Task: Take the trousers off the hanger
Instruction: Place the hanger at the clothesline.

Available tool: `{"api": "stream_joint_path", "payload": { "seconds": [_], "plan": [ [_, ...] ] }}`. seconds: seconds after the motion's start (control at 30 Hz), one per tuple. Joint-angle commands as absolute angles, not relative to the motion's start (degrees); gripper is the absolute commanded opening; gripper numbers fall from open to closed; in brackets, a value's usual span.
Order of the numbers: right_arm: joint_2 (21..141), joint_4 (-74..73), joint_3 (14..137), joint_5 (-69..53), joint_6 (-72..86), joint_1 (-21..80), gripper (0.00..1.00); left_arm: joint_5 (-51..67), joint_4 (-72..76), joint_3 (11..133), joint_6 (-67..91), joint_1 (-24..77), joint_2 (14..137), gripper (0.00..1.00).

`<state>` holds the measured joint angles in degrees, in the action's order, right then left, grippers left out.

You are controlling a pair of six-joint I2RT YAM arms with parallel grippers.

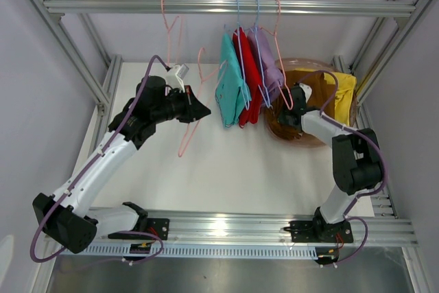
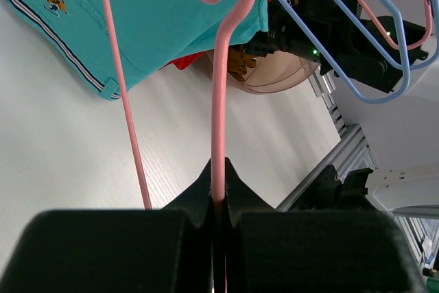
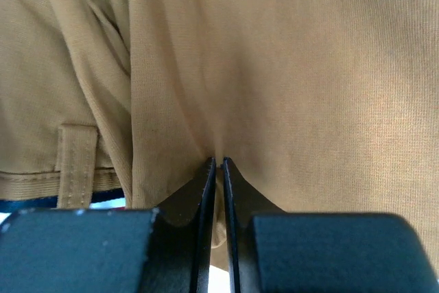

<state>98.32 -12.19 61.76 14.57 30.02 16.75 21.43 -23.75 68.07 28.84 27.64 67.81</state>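
From above, teal trousers, red trousers and lavender trousers hang from the rail. The yellow trousers and brown trousers lie in the translucent tub. The left gripper carries a bare pink hanger beside the teal pair, and the right gripper reaches into the tub.

In the left wrist view, the jaws are clamped tight on the pink hanger's wire.

In the right wrist view, the jaws are pinched nearly together on a fold of brown cloth.

The brown pair looks to be at the drop-off stage. The next move probably calls for the right jaws to let go of the cloth, the left to put the hanger aside, and then work to start on the teal pair.
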Motion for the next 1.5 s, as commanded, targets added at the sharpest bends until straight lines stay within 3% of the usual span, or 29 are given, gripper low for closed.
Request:
{"api": "stream_joint_path", "payload": {
  "seconds": [0.0, 0.2, 0.43, 0.7, 0.9, 1.2, 1.47],
  "plan": [
    [97.48, -15.2, 67.14, 15.29, 29.45, 16.09, 0.13, 22.67, -22.67, 70.93, 27.33, 28.3, 66.71, 0.0],
    [94.3, -20.73, 78.82, 15.64, 25.23, 12.31, 0.14, 22.94, -22.85, 71.19, 27.16, 28.3, 66.62, 0.0],
    [102.2, -23.2, 90.07, 15.12, 22.85, 5.37, 0.14, 23.03, -23.03, 71.37, 26.89, 28.3, 66.8, 0.0],
    [117.58, -24.87, 90.89, 8.52, 24.7, -2.46, 0.13, 23.11, -23.47, 71.89, 26.28, 28.21, 67.06, 0.0],
    [120.59, -24.7, 90.26, 7.65, 26.1, -2.81, 0.13, 23.03, -23.64, 71.98, 26.28, 28.3, 67.24, 0.0],
    [108.65, -27.24, 89.65, 8.52, 25.93, -0.71, 0.18, 21.8, -25.4, 73.74, 23.73, 28.3, 66.01, 0.01],
    [88.79, -24.26, 75.62, 7.65, 26.28, 8.25, 0.23, 13.81, -28.83, 76.02, 20.04, 28.3, 64.6, 0.0]
  ]
}}
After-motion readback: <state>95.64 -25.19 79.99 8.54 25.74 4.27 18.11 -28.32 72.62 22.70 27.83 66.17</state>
